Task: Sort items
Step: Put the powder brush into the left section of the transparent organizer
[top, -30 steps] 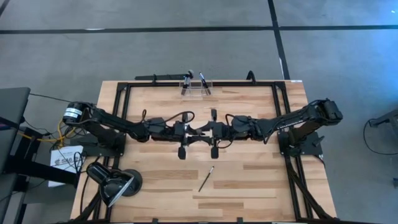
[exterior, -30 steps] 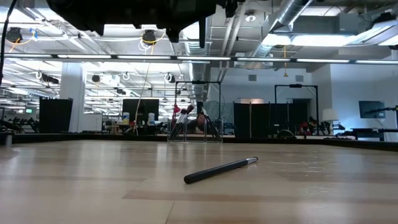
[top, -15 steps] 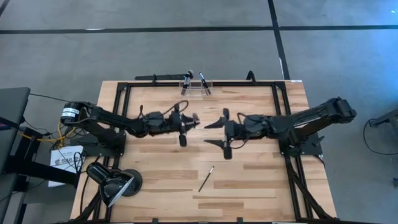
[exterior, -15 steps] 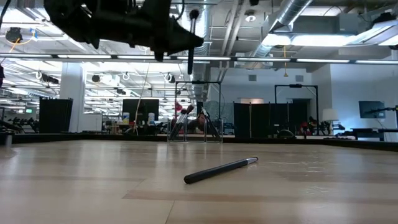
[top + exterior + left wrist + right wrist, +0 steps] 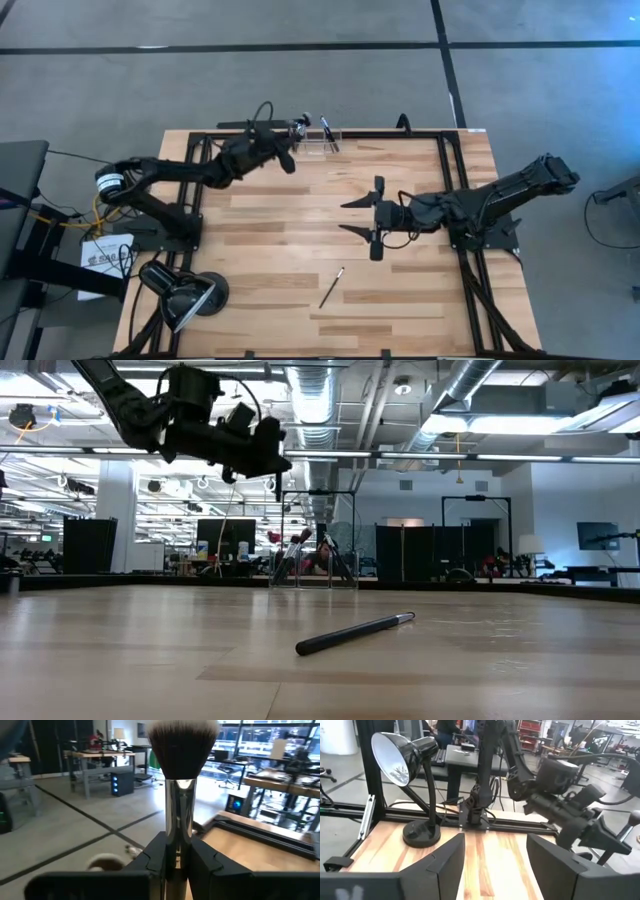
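Left hand (image 5: 288, 158) clamped, reaching toward table's far edge, right hand (image 5: 362, 215) spread wide mid-table

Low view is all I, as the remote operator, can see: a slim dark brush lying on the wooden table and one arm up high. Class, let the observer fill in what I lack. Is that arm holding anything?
Observer: Yes. The left hand is shut on a silver-handled makeup brush with a fluffy dark, white-tipped head, plain in the left wrist view.
Operator: Where is that hand over the table?
Observer: Near the far edge, beside the clear holder with brushes standing in it.
Operator: And the other arm?
Observer: The right hand is open and empty, over the middle of the light wooden table.
Operator: Anything else on the table?
Observer: A black desk lamp with a round head at the near left corner.
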`<action>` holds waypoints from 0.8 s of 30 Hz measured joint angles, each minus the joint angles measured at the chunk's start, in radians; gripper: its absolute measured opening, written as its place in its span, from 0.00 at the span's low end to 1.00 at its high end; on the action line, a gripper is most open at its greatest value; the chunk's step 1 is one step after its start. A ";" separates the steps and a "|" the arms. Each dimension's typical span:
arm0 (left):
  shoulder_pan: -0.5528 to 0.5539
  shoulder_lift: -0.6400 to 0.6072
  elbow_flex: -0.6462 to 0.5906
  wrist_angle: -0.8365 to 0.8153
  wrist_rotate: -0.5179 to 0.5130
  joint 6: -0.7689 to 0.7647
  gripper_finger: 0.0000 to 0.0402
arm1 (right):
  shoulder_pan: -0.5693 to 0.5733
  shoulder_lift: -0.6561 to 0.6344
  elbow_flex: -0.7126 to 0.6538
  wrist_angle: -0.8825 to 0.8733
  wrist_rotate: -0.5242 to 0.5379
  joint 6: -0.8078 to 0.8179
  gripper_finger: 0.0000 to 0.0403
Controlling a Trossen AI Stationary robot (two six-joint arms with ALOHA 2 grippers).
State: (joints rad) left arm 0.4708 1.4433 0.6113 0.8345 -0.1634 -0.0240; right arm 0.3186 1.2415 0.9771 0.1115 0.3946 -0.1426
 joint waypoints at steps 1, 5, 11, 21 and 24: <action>0.019 0.001 0.000 0.000 0.011 0.007 0.12 | -0.004 0.000 0.000 0.001 0.000 0.000 0.49; 0.063 0.022 0.000 0.018 0.044 -0.003 0.12 | -0.024 0.000 0.000 0.005 0.001 0.000 0.46; 0.070 0.113 0.058 0.019 0.048 -0.002 0.12 | -0.041 0.007 0.000 0.041 -0.002 -0.008 0.42; 0.085 0.188 0.090 0.021 -0.014 0.025 0.12 | -0.046 0.024 0.000 0.045 -0.003 -0.022 0.41; 0.101 0.204 0.090 0.021 -0.016 0.026 0.12 | -0.051 0.024 0.000 0.045 -0.005 -0.022 0.41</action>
State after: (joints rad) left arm 0.5716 1.6470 0.7010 0.8557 -0.1794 0.0021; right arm 0.2673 1.2652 0.9768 0.1570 0.3897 -0.1646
